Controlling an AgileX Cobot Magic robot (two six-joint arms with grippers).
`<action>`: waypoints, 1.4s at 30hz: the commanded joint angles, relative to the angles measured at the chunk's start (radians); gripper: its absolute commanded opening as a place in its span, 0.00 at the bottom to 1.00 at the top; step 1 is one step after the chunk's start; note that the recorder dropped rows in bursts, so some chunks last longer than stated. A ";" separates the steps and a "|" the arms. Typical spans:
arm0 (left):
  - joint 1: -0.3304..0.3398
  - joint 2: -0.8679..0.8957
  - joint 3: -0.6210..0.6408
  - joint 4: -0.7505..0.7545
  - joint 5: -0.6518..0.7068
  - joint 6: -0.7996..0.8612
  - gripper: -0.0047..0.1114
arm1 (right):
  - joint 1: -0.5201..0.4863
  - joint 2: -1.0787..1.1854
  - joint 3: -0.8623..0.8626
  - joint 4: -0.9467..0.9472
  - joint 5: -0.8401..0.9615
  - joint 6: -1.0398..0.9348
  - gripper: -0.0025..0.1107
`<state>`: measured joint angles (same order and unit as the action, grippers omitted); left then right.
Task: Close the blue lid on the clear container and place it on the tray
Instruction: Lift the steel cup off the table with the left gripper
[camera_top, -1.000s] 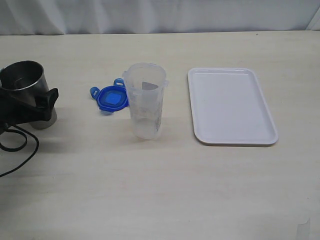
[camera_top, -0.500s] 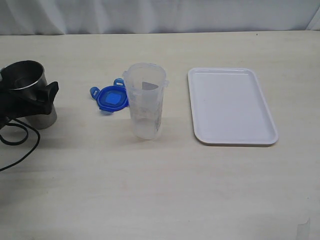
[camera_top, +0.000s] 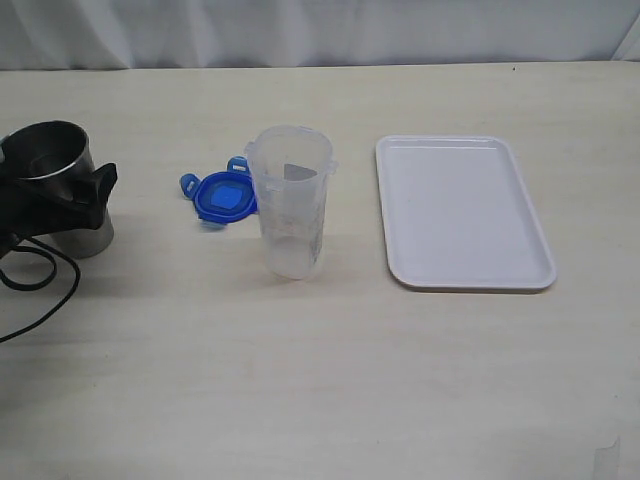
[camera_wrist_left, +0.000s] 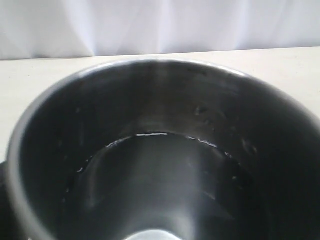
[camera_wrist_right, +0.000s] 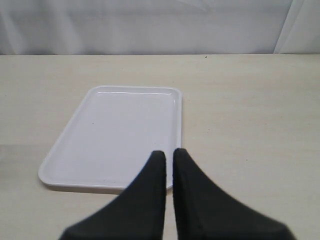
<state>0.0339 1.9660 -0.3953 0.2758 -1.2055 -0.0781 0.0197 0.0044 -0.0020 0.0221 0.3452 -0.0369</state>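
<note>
The clear container (camera_top: 290, 200) stands upright and uncovered in the middle of the table. Just to its left the blue lid (camera_top: 222, 197) lies flat on the table, touching or almost touching the container. The white tray (camera_top: 465, 210) lies empty to the right, also seen in the right wrist view (camera_wrist_right: 115, 130). My left gripper (camera_top: 62, 205) is at the far left, its jaws wide open around a steel cup (camera_top: 45, 155), whose dark inside fills the left wrist view (camera_wrist_left: 160, 150). My right gripper (camera_wrist_right: 168, 152) is shut on nothing, short of the tray's near side.
A black cable (camera_top: 40, 290) loops on the table below the left gripper. A pale curtain runs along the table's far edge. The right arm is outside the exterior view.
The left gripper rose slightly against the steel cup and its cable shifted; the cup, lid, container and tray stayed put.
</note>
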 joint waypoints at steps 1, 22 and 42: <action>-0.006 0.001 -0.003 0.003 0.000 -0.004 0.94 | -0.006 -0.004 0.002 -0.008 0.000 0.000 0.07; -0.006 0.001 -0.003 0.019 -0.007 -0.004 0.94 | -0.006 -0.004 0.002 -0.008 0.000 0.000 0.07; -0.006 0.001 -0.007 0.021 -0.006 -0.007 0.94 | -0.006 -0.004 0.002 -0.008 0.000 0.000 0.07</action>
<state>0.0339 1.9660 -0.3953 0.3080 -1.2055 -0.0801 0.0197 0.0044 -0.0020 0.0221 0.3452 -0.0369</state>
